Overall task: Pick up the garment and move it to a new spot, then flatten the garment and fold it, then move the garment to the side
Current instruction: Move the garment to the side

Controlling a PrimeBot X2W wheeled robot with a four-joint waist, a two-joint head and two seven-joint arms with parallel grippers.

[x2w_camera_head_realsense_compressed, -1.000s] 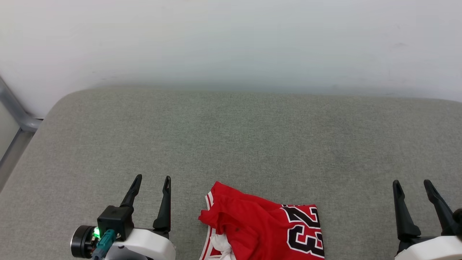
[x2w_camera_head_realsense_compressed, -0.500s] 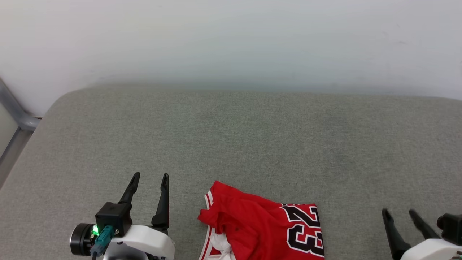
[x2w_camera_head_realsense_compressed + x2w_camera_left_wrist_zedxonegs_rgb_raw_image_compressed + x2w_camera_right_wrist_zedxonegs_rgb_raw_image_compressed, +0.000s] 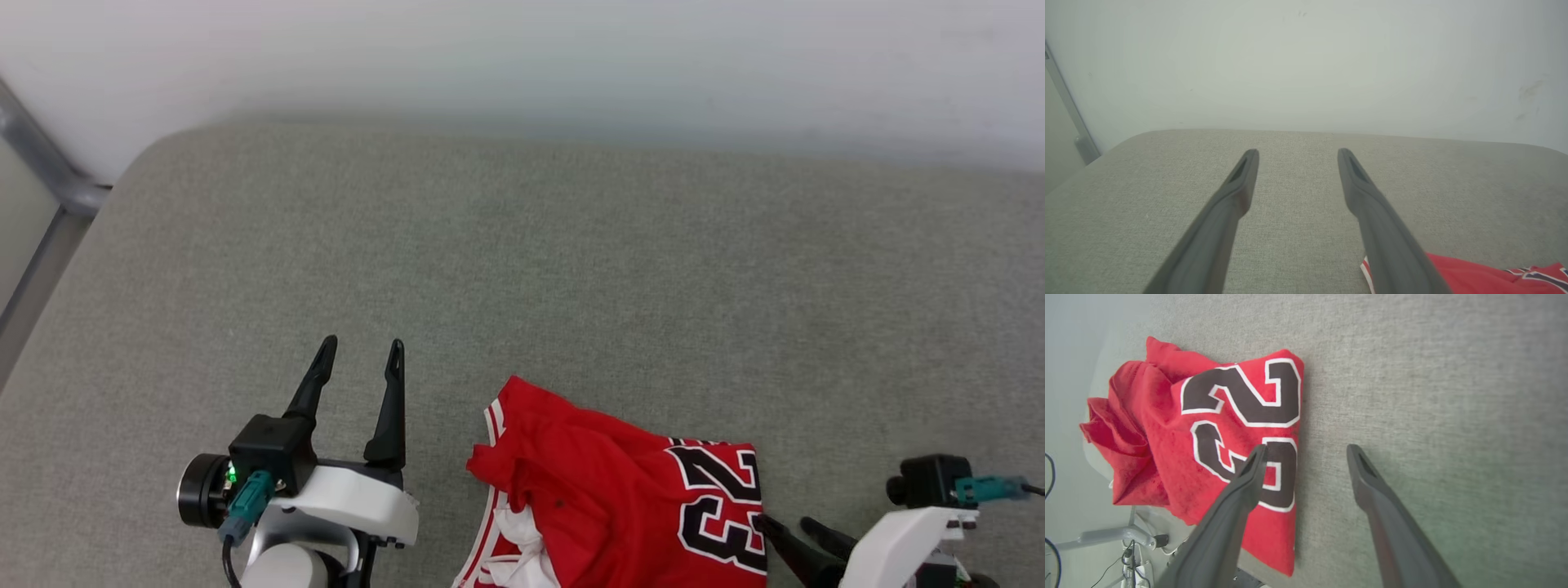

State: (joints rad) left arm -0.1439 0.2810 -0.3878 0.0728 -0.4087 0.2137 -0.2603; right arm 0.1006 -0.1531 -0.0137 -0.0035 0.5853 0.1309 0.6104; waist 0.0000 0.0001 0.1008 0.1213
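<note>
The garment (image 3: 604,498), crumpled with its black "23" print (image 3: 722,510) upward, is seen lying on a grey cushion (image 3: 571,269). To the garment's left, apart from it, the left gripper (image 3: 362,343) is held with jaws spread wide, empty. At the garment's right edge the right gripper (image 3: 1307,451) is spread wide too, nothing gripped: one finger (image 3: 1241,490) is seen over the print, the other over bare cushion. Beyond the garment a pale wall (image 3: 522,57) is seen, a metal bar (image 3: 49,155) far to its left
</note>
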